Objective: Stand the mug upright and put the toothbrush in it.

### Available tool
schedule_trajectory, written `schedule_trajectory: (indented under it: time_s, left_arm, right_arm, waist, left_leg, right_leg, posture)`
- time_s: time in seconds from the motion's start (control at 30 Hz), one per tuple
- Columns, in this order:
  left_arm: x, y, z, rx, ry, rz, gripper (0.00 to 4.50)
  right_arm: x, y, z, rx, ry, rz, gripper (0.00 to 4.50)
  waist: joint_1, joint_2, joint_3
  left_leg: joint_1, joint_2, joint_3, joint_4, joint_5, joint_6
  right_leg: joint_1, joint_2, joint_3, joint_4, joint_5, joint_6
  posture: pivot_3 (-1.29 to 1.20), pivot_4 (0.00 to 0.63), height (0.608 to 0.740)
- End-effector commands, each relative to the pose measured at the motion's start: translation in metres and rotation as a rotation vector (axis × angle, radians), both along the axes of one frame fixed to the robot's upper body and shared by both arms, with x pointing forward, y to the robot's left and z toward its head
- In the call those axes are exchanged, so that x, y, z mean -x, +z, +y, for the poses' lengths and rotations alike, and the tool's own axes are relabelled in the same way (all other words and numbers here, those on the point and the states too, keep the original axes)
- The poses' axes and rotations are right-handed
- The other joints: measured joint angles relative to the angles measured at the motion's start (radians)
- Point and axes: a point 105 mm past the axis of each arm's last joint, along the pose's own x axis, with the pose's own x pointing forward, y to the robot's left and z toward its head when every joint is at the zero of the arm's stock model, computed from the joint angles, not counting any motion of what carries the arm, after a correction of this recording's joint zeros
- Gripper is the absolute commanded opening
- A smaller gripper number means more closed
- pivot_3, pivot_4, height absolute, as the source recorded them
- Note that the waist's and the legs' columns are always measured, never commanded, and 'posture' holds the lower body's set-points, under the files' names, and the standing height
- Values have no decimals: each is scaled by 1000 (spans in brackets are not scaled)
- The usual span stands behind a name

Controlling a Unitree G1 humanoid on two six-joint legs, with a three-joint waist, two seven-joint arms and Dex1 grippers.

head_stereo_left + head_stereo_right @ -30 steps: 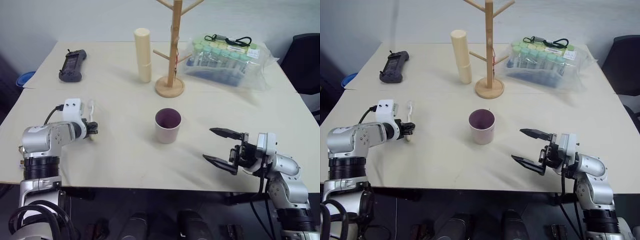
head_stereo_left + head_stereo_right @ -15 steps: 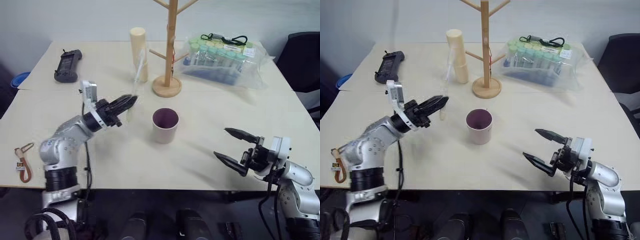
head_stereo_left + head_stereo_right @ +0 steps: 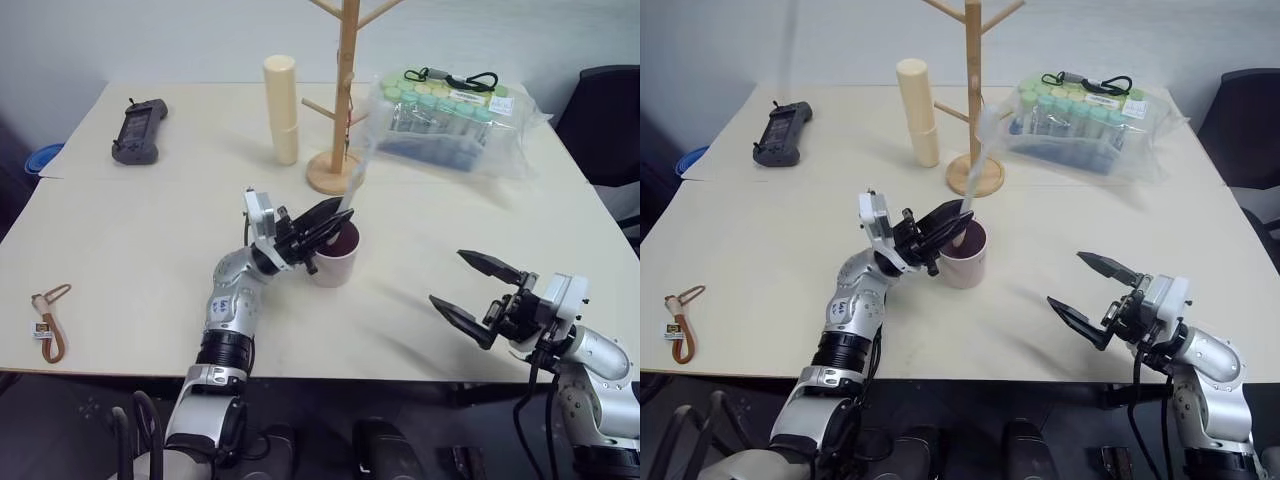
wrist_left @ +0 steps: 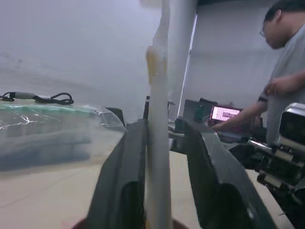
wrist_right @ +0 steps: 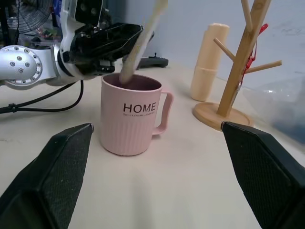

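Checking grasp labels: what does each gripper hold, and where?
Left gripper has the toothbrush between its fingers near the lower handle; firm grip unclear. Right gripper holds nothing.

The mug [image 5: 129,116] was pale pink with fine vertical ribbing, dark "HOME" lettering and a dark purple inside. The toothbrush [image 5: 139,40] was creamy white. The desk [image 3: 150,250] was pale beige. Both hands' fingers [image 5: 47,186] were black. The cylinder [image 3: 282,108] was cream.

Around the one wooden rack [image 3: 345,90] stood one mug [image 3: 335,255], one toothbrush [image 3: 358,175], one cream cylinder [image 3: 282,108], one bag of tubes [image 3: 450,120].
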Motion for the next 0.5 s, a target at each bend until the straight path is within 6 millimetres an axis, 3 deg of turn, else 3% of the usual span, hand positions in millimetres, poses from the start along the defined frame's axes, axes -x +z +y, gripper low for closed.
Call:
schedule_trajectory:
  time_s: [0.03, 0.2, 0.27, 0.4, 0.5]
  left_arm:
    - [-1, -4, -1, -21, 29, -50, 2351]
    - [3, 1, 17, -27, 56, -71, 3855]
    - [4, 8, 36, -59, 112, -85, 4391]
    - [16, 7, 77, -260, 219, -149, 4453]
    - [32, -15, 115, -511, 271, -163, 4453]
  right_arm:
    - [4, 13, 3, -5, -9, -70, 4500]
    - [2, 13, 2, -5, -15, -71, 4500]
    - [0, 10, 2, -7, -8, -57, 4500]
    - [-4, 4, 3, -5, 40, 8, 4500]
    - [-9, -3, 2, 13, 65, 53, 4500]
  waist:
    - [0, 0, 0]
    - [-1, 0, 0]
    - [-3, 0, 0]
    - [-19, 0, 0]
    - [-22, 1, -1]
  left_leg:
    - [0, 0, 0, 0, 0, 0]
    - [0, 0, 0, 0, 0, 1]
    - [0, 0, 0, 0, 0, 1]
    - [1, 2, 0, -1, 0, 0]
    - [1, 2, -1, -2, 0, 0]
  right_leg:
    - [0, 0, 0, 0, 0, 0]
    - [0, 0, 0, 0, 0, 0]
    - [0, 0, 1, 0, 0, 0]
    - [-1, 1, 2, 1, 0, 0]
    - [-1, 0, 3, 0, 0, 0]
  posture:
    - [0, 150, 740]
    - [0, 150, 740]
    - [0, 150, 740]
    - [0, 150, 740]
    - [0, 150, 740]
